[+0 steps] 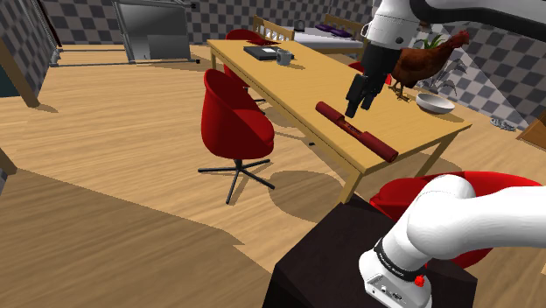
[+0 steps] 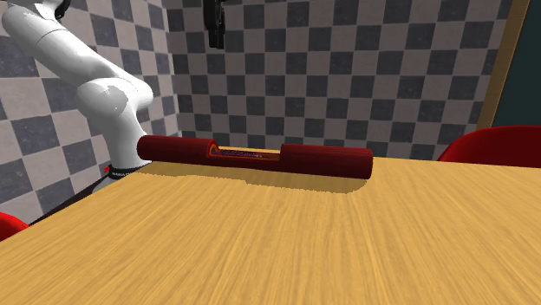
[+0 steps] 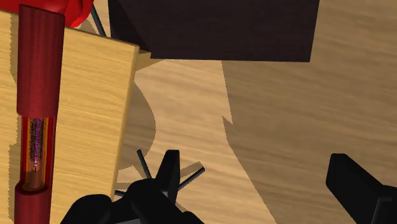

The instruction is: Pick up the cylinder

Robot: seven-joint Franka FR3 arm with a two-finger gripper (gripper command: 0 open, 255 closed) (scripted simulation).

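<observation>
Starting at the shoulder view's left: a red chair stands at the wooden table. On the table's far end lies a dark flat slab, with a grey mug just beside it. At the table's near end is the cylinder: dark red, lying flat, running diagonally near the table's front edge. The gripper hangs well above it and off to its side, pointing down, not touching. Right of that come a rooster figure and a white bowl. The dark stand is at lower right.

Second exterior view: the cylinder lies flat on the wood, its middle section narrower and orange-tinted. The gripper appears well above its left half, clear air between.

Wrist view: the cylinder lies along the table's edge, with a see-through window in its middle section. The gripper has its fingers standing apart, with only floor between them. The cylinder sits outside the pair, not held.
</observation>
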